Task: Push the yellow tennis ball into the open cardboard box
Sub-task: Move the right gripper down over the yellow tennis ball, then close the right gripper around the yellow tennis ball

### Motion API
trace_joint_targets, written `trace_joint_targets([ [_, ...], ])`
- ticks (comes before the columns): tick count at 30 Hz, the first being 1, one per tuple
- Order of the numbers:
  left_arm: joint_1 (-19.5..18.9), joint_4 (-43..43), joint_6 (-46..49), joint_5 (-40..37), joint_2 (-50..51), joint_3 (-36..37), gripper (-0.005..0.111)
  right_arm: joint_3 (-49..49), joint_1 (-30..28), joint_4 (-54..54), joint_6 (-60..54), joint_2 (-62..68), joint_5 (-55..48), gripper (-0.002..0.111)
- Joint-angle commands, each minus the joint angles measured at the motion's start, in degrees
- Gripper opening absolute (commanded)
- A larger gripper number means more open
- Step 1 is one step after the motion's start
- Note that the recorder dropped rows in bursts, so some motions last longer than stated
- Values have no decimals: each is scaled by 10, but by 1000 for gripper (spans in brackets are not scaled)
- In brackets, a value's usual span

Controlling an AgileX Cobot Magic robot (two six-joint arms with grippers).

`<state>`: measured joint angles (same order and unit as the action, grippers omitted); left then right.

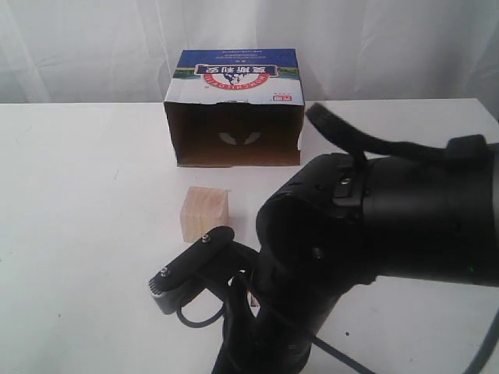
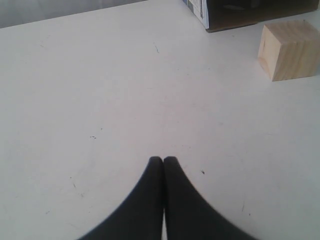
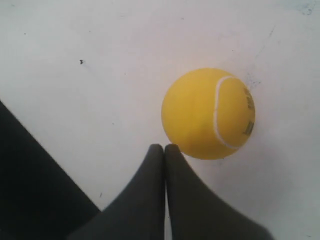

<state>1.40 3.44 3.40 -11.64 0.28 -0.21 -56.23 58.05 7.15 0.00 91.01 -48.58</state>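
— Yellow tennis ball (image 3: 208, 113): where does it sit for you, and why are you holding yourself like that?

— Left to right, then. My left gripper (image 2: 163, 159) has its fingers pressed together on nothing, high over the bare white table (image 2: 100, 90). Nothing lies at its tips, so I judge it is simply keeping clear. Ahead of it and off to one side stands the pale wooden cube (image 2: 289, 50). Just beyond the cube is a corner of the open cardboard box (image 2: 250, 12), which lies on its side with its dark mouth facing my arms.

— And the right side?

— My right gripper (image 3: 164, 147) is also pressed together and pinches nothing. The ball lies on the table just ahead of those tips and a little to one side, at them or a hair off; I cannot tell whether they touch. I reckon the closed fingers are meant as one blunt pusher, since this job is a shove and not a grasp. In the exterior view my right arm (image 1: 390, 226) hides the ball, so I cannot tell how it lines up with the box from there.

— Anything in the way?

— Possibly the cube, which stands apart from the box in front of its mouth.

— Count it all.

— One ball, one cube, one box, two grippers.
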Motion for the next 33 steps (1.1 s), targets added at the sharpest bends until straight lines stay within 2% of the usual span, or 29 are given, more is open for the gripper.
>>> trace_joint_targets([
  [1, -2, 2, -4, -1, -3, 2, 0, -4, 1, -20, 0, 17, 12, 0],
  [10, -2, 2, -4, -1, -3, 2, 0, -4, -9, -72, 34, 45, 20, 0],
  [26, -2, 2, -4, -1, -3, 2, 0, 22, -93, -137, 67, 44, 18, 0],
  [33, -2, 2, -4, -1, -3, 2, 0, 8, -137, -201, 67, 21, 20, 0],
])
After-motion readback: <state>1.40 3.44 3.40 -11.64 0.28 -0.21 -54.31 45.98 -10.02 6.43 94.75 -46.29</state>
